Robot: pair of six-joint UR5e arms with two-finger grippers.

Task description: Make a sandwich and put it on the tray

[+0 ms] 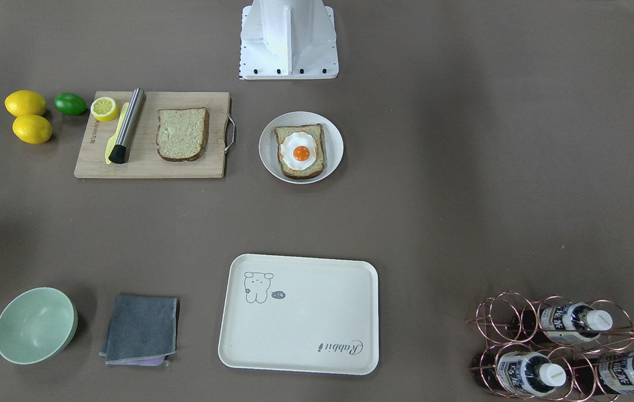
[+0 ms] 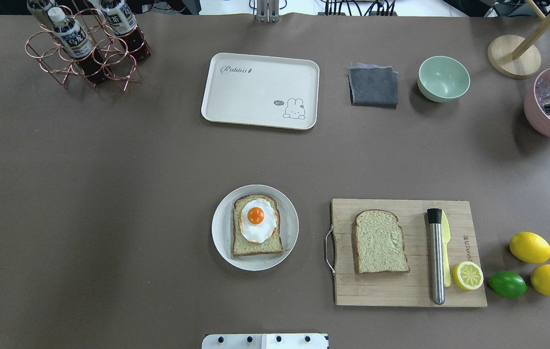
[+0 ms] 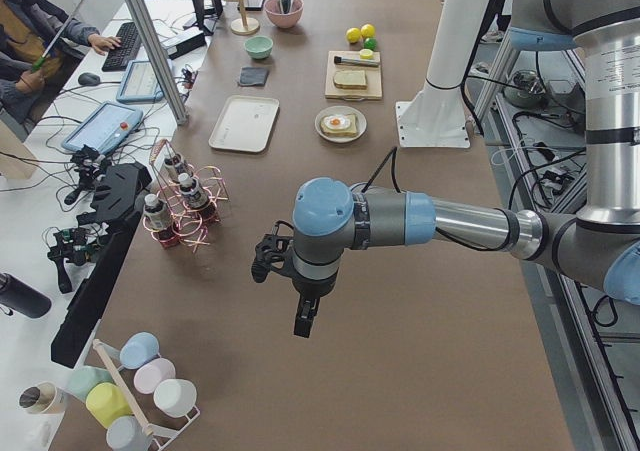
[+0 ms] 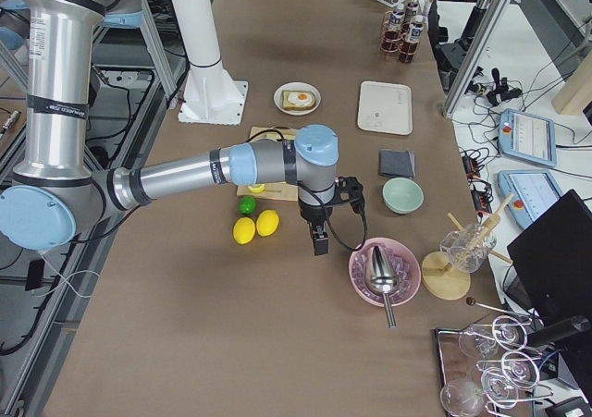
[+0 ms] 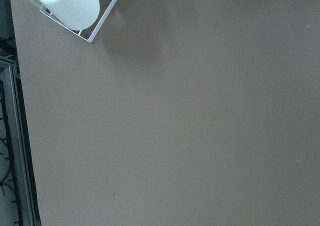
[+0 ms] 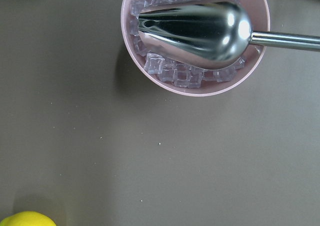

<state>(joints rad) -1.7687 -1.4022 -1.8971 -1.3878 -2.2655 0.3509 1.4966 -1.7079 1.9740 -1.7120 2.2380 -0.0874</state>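
One slice of brown bread [image 2: 257,246] with a fried egg [image 2: 256,221] on it lies on a round white plate [image 2: 221,228]. The second slice [image 2: 380,241] lies on the wooden cutting board [image 2: 400,293]. The cream tray [image 2: 260,89] stands empty across the table. My left gripper [image 3: 304,323] hangs over bare table far from the food. My right gripper [image 4: 320,244] hangs between the lemons and a pink bowl. Both show only in the side views, so I cannot tell whether they are open or shut.
A steel muddler [image 2: 435,257], a yellow knife and a half lemon [image 2: 467,275] lie on the board. Two lemons and a lime [image 2: 507,284] lie beside it. Further off are a green bowl [image 2: 443,78], a grey cloth [image 2: 373,86], a bottle rack [image 2: 86,46] and a pink ice bowl [image 6: 195,40].
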